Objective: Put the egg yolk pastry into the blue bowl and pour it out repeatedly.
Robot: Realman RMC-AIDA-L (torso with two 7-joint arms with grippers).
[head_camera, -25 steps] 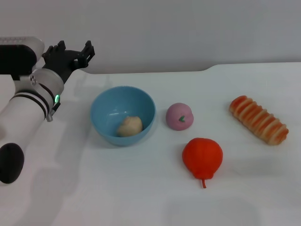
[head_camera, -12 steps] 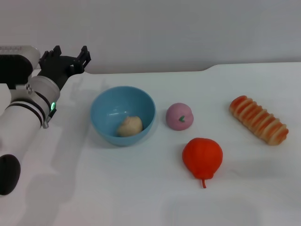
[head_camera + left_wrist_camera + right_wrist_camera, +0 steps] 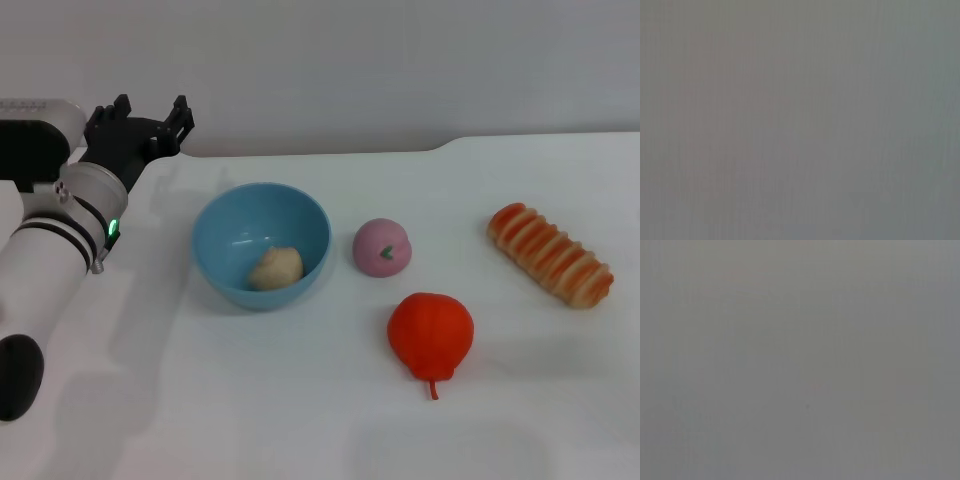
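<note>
Pastry: the egg yolk pastry (image 3: 275, 268) sits inside the blue bowl (image 3: 228, 215), centre-left. My left gripper (image 3: 138, 122), upper left, hangs with jaws spread and empty. Gripping the glossy rim badly could let it slip.

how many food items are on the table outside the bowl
3: a pink ball just right of the blue bowl, a red pear-shaped fruit nearer the robot, and a striped bread roll far right.

On the white bench (image 3: 300, 420) — a pink ball (image 3: 381, 248), a red pear-shaped fruit (image 3: 430, 335), a striped bread roll (image 3: 549, 254).
</note>
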